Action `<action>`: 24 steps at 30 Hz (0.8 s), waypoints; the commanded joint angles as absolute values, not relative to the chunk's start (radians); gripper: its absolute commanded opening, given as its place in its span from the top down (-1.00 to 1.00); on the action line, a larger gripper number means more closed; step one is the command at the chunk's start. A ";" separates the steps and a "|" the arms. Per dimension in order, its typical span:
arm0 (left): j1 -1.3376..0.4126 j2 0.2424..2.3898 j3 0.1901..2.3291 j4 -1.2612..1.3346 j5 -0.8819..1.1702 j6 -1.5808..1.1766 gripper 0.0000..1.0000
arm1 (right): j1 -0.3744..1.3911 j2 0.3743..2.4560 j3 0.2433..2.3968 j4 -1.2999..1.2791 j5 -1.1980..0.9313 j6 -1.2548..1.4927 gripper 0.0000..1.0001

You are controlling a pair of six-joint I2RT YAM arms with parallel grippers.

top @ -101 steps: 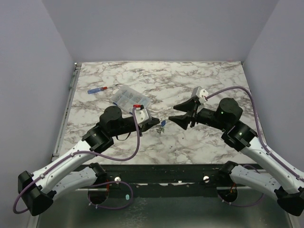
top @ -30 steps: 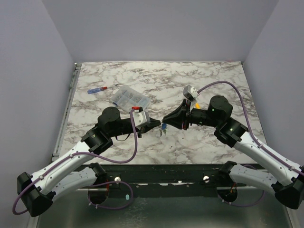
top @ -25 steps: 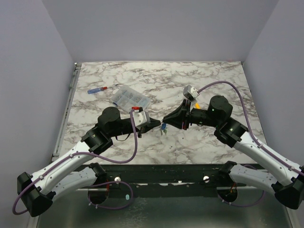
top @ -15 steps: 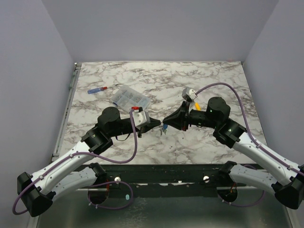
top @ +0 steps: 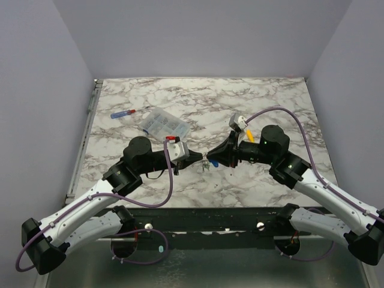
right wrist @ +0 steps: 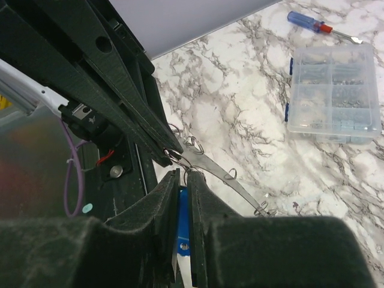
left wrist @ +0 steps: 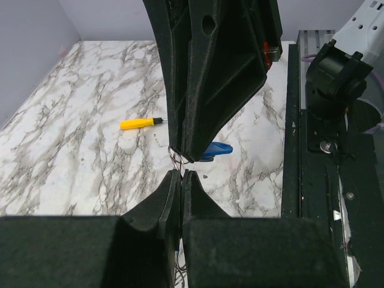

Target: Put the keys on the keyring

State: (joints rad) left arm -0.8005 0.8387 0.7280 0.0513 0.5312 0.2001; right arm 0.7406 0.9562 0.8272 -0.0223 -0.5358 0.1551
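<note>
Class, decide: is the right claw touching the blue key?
Not touching. The right wrist view shows the blue key behind the gap between the fingers of the right claw, not pinched by them.

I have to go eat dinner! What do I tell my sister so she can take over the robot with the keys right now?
Left pincer: shut on the keyring, holding it up.
Right pincer: slightly open at the keyring, meeting the left pincer tip to tip.
Done: ring is picked up, with the blue key on it.
Left to do: slip any keys still loose onto the ring. I can't tell if any others hang on it already.
</note>
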 commanded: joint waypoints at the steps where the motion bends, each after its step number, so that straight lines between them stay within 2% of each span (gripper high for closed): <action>1: -0.804 0.803 0.722 0.137 0.571 0.191 1.00 | 0.747 0.950 0.785 -0.040 -0.524 0.140 0.60; 9: -0.804 0.801 0.718 0.143 0.570 0.189 1.00 | 0.748 0.938 0.800 -0.049 -0.592 0.146 0.40; 17: -0.804 0.799 0.718 0.144 0.569 0.192 1.00 | 0.748 0.898 0.882 -0.153 -0.584 0.093 0.10; 24: -0.804 0.795 0.719 0.143 0.573 0.192 1.00 | 0.748 0.847 0.893 -0.196 -0.478 0.011 0.05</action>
State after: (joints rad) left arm -0.8005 0.8154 0.7151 0.0872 0.5358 0.1944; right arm 0.7452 0.8799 0.8635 -0.1368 -0.5507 0.0772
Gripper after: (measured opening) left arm 0.047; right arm 0.468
